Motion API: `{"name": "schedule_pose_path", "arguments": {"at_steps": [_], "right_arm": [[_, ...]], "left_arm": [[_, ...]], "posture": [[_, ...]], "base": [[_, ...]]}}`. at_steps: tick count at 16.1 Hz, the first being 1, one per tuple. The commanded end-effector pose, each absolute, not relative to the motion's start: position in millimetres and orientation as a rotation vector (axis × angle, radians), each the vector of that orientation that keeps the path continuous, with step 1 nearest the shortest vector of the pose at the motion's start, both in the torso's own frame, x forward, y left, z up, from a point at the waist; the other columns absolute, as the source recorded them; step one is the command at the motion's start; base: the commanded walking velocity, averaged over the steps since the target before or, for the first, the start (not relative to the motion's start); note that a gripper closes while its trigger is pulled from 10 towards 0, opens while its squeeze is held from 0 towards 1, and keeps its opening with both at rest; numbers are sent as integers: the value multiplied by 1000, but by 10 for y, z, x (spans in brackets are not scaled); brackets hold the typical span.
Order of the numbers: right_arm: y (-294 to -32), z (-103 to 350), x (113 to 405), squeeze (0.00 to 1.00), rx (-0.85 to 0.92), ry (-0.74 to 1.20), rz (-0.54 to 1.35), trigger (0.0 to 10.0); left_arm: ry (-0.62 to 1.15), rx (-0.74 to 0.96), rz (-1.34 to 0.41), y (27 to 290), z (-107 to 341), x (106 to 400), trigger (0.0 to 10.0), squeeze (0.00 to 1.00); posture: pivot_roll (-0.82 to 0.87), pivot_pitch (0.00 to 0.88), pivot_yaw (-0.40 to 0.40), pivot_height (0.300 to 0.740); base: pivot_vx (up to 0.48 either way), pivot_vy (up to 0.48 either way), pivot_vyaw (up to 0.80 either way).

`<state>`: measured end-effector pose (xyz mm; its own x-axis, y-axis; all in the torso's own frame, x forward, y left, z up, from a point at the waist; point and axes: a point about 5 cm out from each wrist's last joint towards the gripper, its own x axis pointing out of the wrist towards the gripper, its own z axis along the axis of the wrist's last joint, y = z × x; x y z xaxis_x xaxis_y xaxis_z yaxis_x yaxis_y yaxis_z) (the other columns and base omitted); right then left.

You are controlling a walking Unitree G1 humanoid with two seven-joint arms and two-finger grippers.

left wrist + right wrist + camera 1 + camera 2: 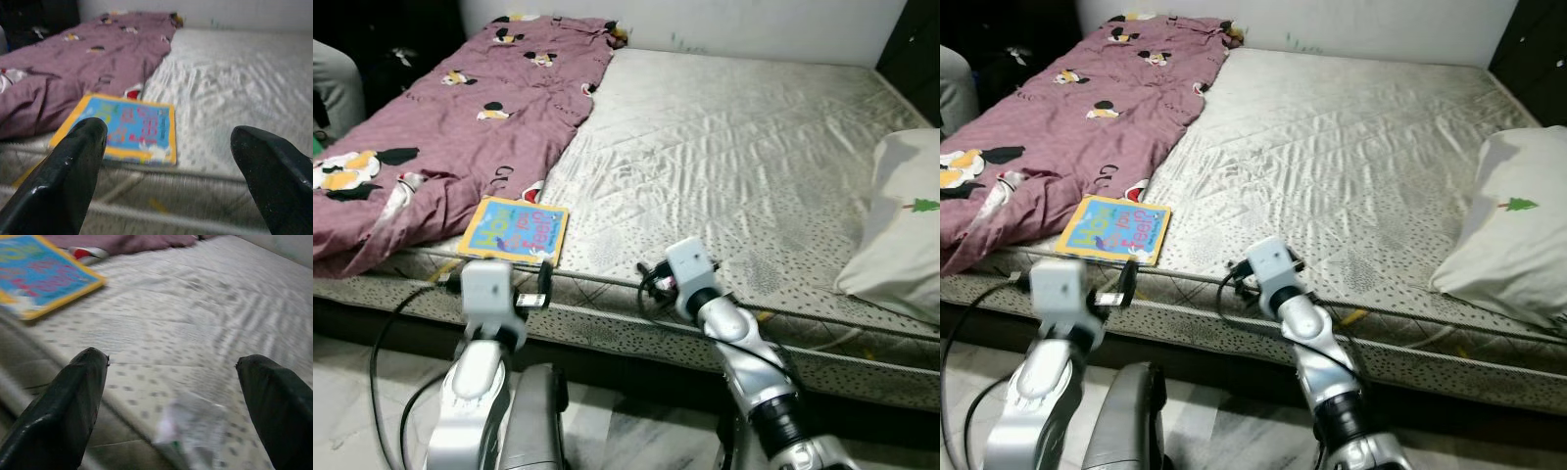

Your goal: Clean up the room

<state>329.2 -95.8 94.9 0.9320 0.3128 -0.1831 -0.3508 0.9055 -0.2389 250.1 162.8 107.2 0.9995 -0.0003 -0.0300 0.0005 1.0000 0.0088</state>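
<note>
A children's book (514, 230) with a yellow border and blue cover lies flat on the mattress (724, 147), near its front edge and beside a crumpled purple blanket (460, 108) with cartoon prints. My left gripper (168, 132) is open at the bed's edge, and the book (129, 129) lies just beyond its fingertips. My right gripper (171, 360) is open too, low over the mattress edge to the right of the book (44, 276). A blurred pale scrap (190, 428) lies on the mattress close between its fingers.
A white pillow (901, 230) with a small green tree print rests at the bed's right side. The blanket covers the left part of the bed. A white wall (754, 24) runs behind the bed, and pale floor (372, 392) lies below.
</note>
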Motion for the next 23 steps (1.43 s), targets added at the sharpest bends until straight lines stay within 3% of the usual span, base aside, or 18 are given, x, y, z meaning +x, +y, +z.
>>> {"name": "schedule_pose_path", "arguments": {"at_steps": [1,11,22,23], "right_arm": [[-1042,894,3308,0,-270,168,300,10000],[-1144,965,3532,0,-259,180,285,10000],[-990,938,3530,0,-245,184,333,10000],[-979,933,3529,0,-246,183,335,7373]], "left_arm": [[35,33,3,1678,1092,2473,10000,0],[80,14,2,1631,1179,2203,10000,0],[107,2,8,1603,1205,2181,10000,0],[107,2,9,1603,1207,2186,10000,0]], "posture": [[55,52,-13,503],[106,197,-3,503],[103,214,-13,503],[104,213,-15,503]], "base": [[0,0,0],[0,0,0],[0,0,0],[0,0,0]]}}
